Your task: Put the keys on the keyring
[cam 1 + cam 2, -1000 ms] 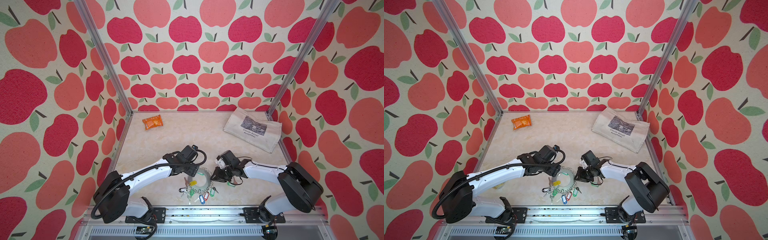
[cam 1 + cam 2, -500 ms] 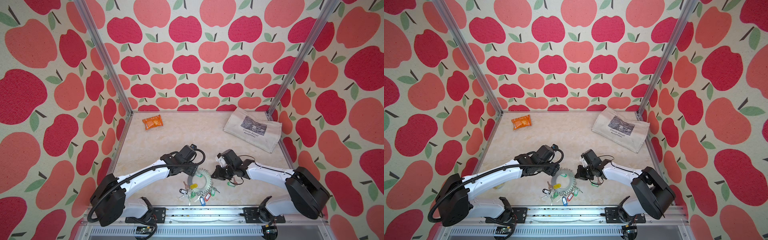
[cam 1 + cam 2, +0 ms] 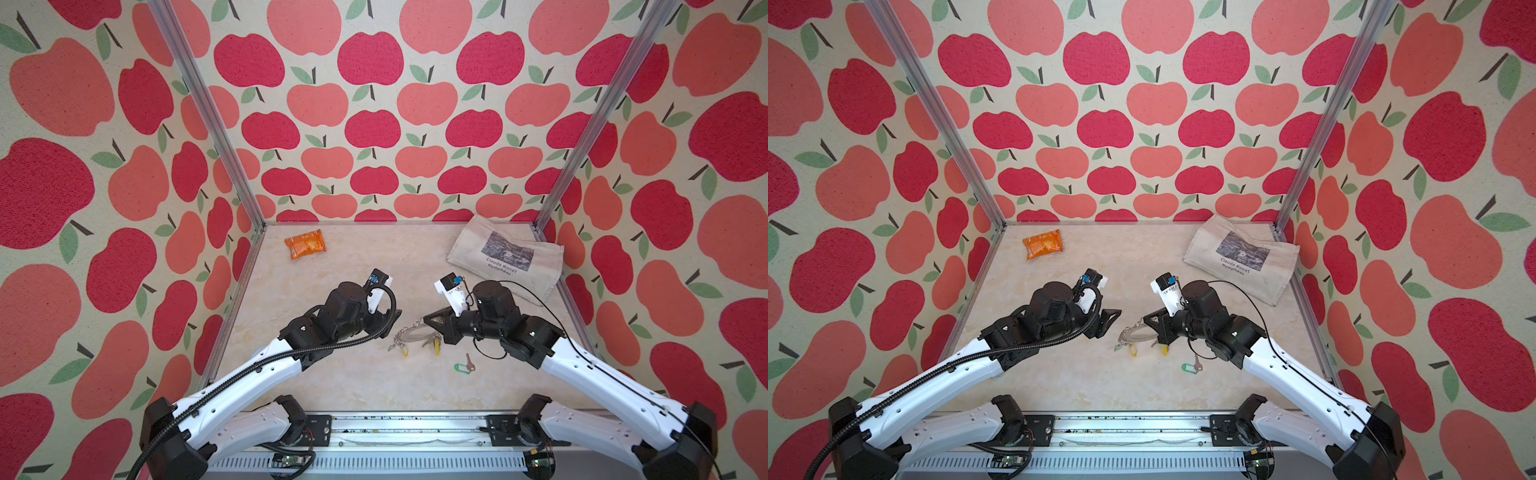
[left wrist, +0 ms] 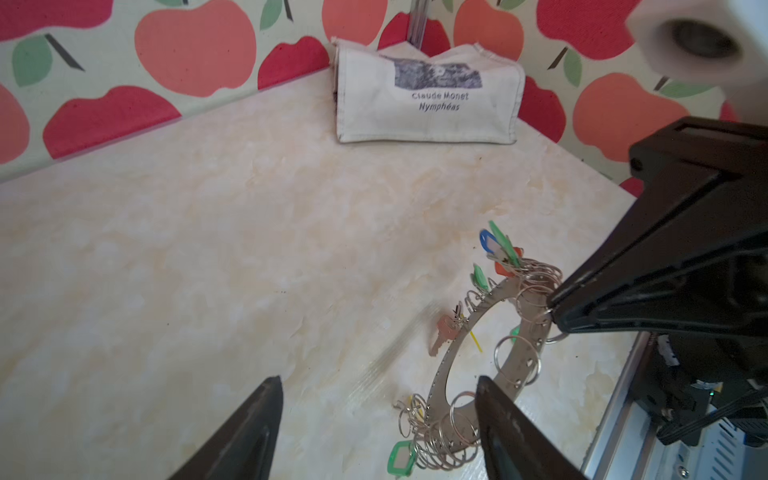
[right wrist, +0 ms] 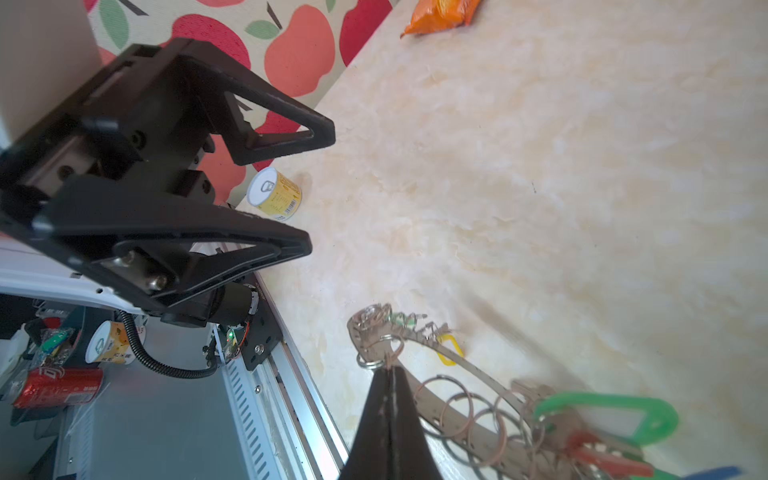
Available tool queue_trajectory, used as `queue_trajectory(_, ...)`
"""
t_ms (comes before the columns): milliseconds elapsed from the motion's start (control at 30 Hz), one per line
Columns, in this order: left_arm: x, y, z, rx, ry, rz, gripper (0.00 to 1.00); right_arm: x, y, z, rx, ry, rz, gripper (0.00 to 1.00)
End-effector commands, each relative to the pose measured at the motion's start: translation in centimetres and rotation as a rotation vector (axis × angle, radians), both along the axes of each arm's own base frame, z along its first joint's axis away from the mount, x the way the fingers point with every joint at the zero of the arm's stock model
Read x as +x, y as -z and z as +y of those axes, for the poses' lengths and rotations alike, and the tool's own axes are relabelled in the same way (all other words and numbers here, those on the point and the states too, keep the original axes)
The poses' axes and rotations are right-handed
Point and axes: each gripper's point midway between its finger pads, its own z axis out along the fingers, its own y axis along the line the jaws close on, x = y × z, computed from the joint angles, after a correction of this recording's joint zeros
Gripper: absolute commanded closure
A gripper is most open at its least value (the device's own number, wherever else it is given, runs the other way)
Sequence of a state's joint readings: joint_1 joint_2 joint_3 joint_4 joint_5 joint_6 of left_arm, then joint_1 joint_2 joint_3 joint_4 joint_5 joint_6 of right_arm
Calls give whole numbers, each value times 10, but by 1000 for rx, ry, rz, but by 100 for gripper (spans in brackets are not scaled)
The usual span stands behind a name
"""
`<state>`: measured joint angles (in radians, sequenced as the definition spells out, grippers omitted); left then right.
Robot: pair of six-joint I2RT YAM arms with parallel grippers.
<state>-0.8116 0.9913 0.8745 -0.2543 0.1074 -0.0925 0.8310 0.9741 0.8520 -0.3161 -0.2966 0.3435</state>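
- The keyring (image 4: 524,353) stands tilted, and the right gripper (image 5: 388,370) is clamped on its raised rim among the wire rings (image 4: 505,351).
- The left gripper (image 4: 376,382) is just beside the keyring, jaws apart and empty.
- The keyring is probably stiff, thin and slick, with dangling keys that swing; it is best pinched on the flat band.
- A loose green-tagged key (image 3: 462,366) lies near the keyring, and its plastic tag looks easiest to grip.

Either side of the keyring (image 3: 415,332) is crowded: left gripper (image 3: 388,323) one way, right gripper (image 3: 428,321) the other. Behind it the tabletop (image 3: 374,270) is wide open; orange packet (image 3: 305,244) and tote bag (image 3: 505,259) sit far back. Loose green-tagged key (image 3: 462,365) near its front-right. A yellow can (image 5: 274,193) sits well off to its left, probably against the wall.
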Motion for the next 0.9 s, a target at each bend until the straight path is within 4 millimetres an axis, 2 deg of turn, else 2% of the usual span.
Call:
queue_trajectory(0,-21,-64,-23,-149,214,-168,28,-12,-53,0,72,-114,-226,100)
queue_trajectory(167,-38,-106,-29,-256,363,-237,36,-23,-96,2,157,-181,-346,100)
queue_trajectory(400,-51,-148,-26,-439,514,-240,38,-27,-140,3,284,-188,-458,100)
queue_trajectory(533,-60,-160,-25,-508,591,-227,41,-30,-161,2,364,-183,-506,100)
queue_trajectory(667,-61,-159,-28,-518,628,-199,41,-33,-176,1,431,-188,-536,100)
queue_trajectory(867,-61,-161,-35,-537,680,-189,43,-36,-188,1,493,-199,-556,100)
